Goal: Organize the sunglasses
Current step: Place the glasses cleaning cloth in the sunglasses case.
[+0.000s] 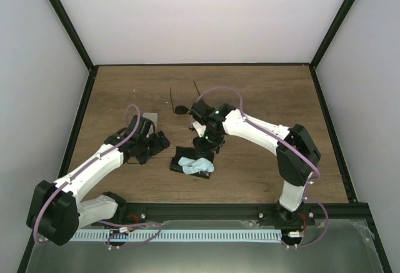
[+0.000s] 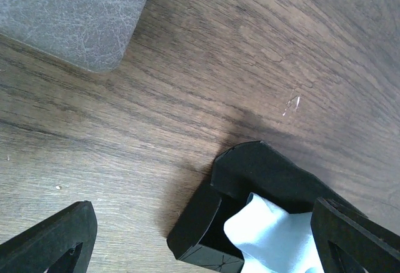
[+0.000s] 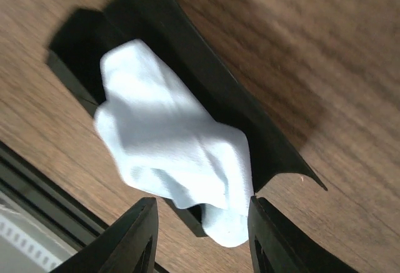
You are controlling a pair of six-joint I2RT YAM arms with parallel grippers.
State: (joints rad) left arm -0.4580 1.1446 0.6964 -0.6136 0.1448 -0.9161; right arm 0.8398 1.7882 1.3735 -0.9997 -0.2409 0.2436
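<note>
At upper centre of the overhead view, the sunglasses (image 1: 181, 108) lie on the tabletop (image 1: 262, 85), just up-left of your right wrist (image 1: 209, 115), arms pointing up-frame. Your right fingers (image 3: 139, 238) stand parted over the blue cloth (image 3: 169, 142); your left fingers (image 2: 59, 238) gape wide, farther off.

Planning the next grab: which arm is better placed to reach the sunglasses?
Likely right: the right end effector hangs over the black case, the sunglasses just behind it; the left end effector sits farther off, by the grey case.
</note>
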